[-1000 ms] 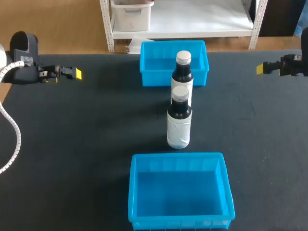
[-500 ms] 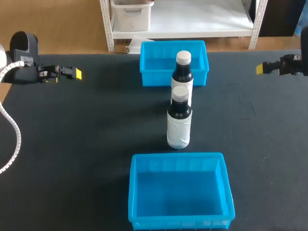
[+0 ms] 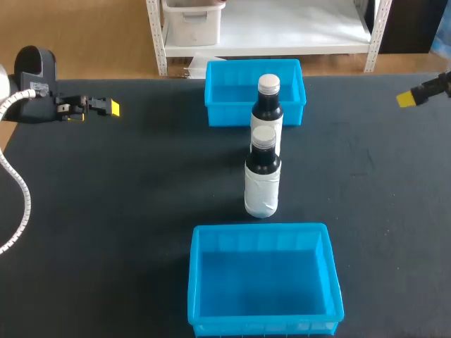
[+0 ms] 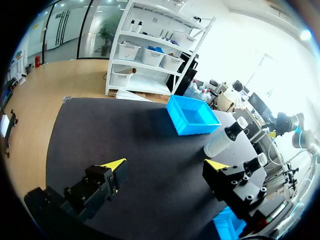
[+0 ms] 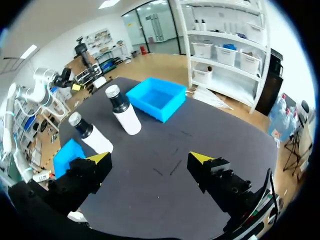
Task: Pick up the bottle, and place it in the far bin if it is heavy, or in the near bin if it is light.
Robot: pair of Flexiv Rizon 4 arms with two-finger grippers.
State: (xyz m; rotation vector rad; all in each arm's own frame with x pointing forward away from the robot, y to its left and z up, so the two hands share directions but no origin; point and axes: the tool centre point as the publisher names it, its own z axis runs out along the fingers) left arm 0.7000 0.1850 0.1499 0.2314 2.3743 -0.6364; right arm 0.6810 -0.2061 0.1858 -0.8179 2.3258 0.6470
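Observation:
Two dark bottles with white labels and pale caps stand upright mid-table. The far bottle (image 3: 268,105) (image 4: 222,141) (image 5: 123,109) stands just in front of the far blue bin (image 3: 232,95) (image 4: 192,116) (image 5: 156,97). The near bottle (image 3: 262,177) (image 5: 90,133) stands between it and the near blue bin (image 3: 262,282) (image 5: 67,152). My left gripper (image 3: 106,107) (image 4: 165,165) is open at the far left of the table, well away from the bottles. My right gripper (image 3: 412,96) (image 5: 150,158) is open at the far right edge, holding nothing.
The black tabletop (image 3: 141,183) stretches bare on both sides of the line of bins and bottles. Both bins hold nothing. In the left wrist view the near bottle shows only partly behind one finger (image 4: 235,182).
My right gripper has drawn back toward the table's right edge and tilted. The left arm, the bottles and the bins have not moved.

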